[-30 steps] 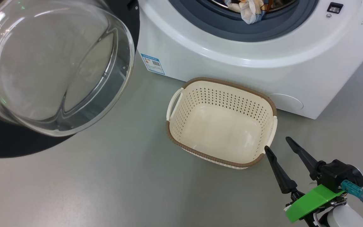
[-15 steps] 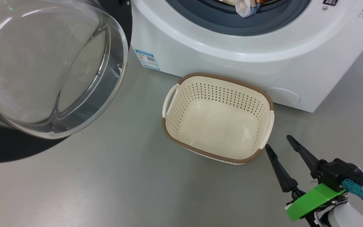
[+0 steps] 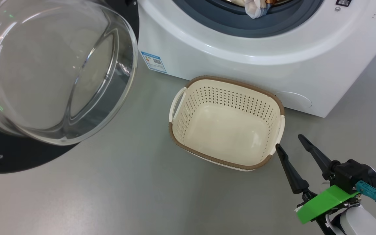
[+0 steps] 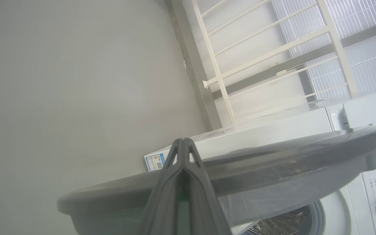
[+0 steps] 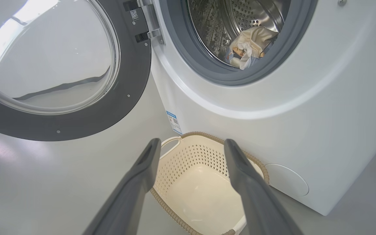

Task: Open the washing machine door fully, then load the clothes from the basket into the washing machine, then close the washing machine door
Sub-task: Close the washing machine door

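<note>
Clothes (image 5: 250,45) lie bunched at the lip of the steel drum (image 5: 214,26), a pale fold hanging over the grey gasket at 12 o'clock in my head view. I can't tell whether that fold sits clear of the seal. The washing machine (image 3: 240,62) stands at 12 o'clock from the basket (image 3: 227,98), which sits on the floor just in front of it and is empty down to its cream bottom. The washing machine door (image 3: 44,71) is swung wide open at 9 o'clock from the basket, its glass bowl bulging toward my head camera.

My right gripper (image 3: 289,141) hangs at 4 o'clock from the basket, near its rim, with its jaws spread wide and nothing between them. My left gripper (image 4: 183,141) has its fingers pressed flat together on nothing. Its wrist camera looks along them at the door's rim, seen edge-on, but I can't say whether they touch it.

I judge loading done and the closing step in hand. Next I would check the hanging fold, tuck it in if needed, then set the closed left fingers against the door's outer face and sweep it toward 12 o'clock until it latches.
</note>
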### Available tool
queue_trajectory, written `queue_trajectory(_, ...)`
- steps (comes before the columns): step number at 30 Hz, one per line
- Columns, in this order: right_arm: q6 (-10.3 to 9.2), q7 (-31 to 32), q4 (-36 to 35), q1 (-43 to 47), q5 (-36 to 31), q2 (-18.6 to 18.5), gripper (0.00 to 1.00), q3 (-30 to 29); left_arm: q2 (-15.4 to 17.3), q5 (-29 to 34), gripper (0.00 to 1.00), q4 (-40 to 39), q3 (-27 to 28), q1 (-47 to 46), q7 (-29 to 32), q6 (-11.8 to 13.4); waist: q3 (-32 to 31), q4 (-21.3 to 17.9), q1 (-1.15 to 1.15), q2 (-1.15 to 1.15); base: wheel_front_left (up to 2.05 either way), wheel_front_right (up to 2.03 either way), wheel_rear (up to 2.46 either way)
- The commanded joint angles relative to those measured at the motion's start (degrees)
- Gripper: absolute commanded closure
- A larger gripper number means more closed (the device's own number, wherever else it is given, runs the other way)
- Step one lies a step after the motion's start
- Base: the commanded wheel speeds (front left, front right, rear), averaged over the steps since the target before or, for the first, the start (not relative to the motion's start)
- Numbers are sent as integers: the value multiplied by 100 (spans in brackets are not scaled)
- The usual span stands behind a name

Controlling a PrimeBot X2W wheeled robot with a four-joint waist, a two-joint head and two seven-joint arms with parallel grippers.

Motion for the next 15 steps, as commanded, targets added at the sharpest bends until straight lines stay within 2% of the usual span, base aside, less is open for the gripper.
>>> queue_trajectory(1, 25, -47, -108, -48, -49, 15, 0, 95, 248, -58, 100, -258, -20, -35, 236, -31, -26, 10, 1, 0, 0, 0, 0)
queue_trajectory(15, 25, -47, -104, 32, -5, 103, 0, 10, 161, -86, 100, -792, -234, 253, 1209, -31, -328, 12, 1, 0, 0, 0, 0)
